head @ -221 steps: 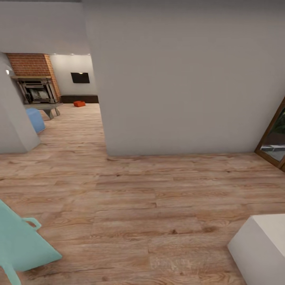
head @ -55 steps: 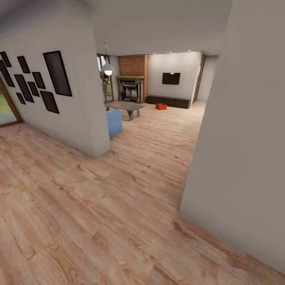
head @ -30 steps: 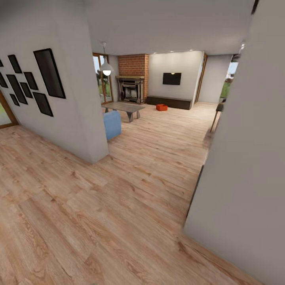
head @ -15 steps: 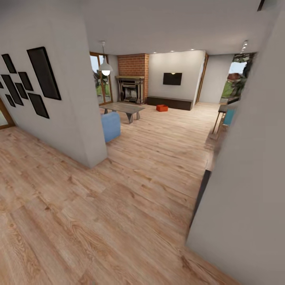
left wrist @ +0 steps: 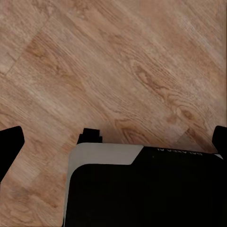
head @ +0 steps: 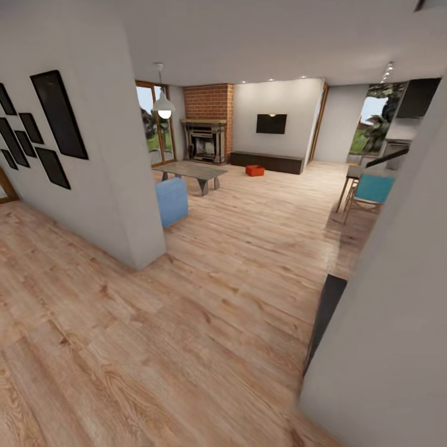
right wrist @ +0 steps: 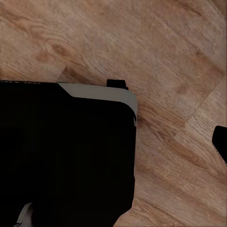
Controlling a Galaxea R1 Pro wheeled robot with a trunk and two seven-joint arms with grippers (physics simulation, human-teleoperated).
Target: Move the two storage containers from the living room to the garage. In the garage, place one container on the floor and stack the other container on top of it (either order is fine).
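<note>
One orange-red storage container [head: 254, 170] sits on the light wood floor far ahead in the living room, in front of the long dark low cabinet [head: 267, 161] under the wall TV [head: 271, 123]. The second container is out of view. In the left wrist view my left gripper [left wrist: 113, 142] hangs open over the plank floor, one dark fingertip [left wrist: 9, 146] at each side and nothing between them. My right gripper [right wrist: 113, 142] is spread the same way, with one fingertip [right wrist: 220, 141] showing over the planks. Both are far from the container.
A white wall corner [head: 139, 242] with black frames juts in at the left, and a close white wall [head: 385, 323] with a dark panel [head: 324, 313] stands at the right. Between them lies an open plank passage. A blue sofa [head: 171, 200], grey table [head: 191, 169], brick chimney [head: 211, 102] and blue chair [head: 374, 188] lie beyond.
The camera has advanced and the whole view has shifted. The right wall has slid aside, uncovering the blue chair and a window. The container has not moved.
</note>
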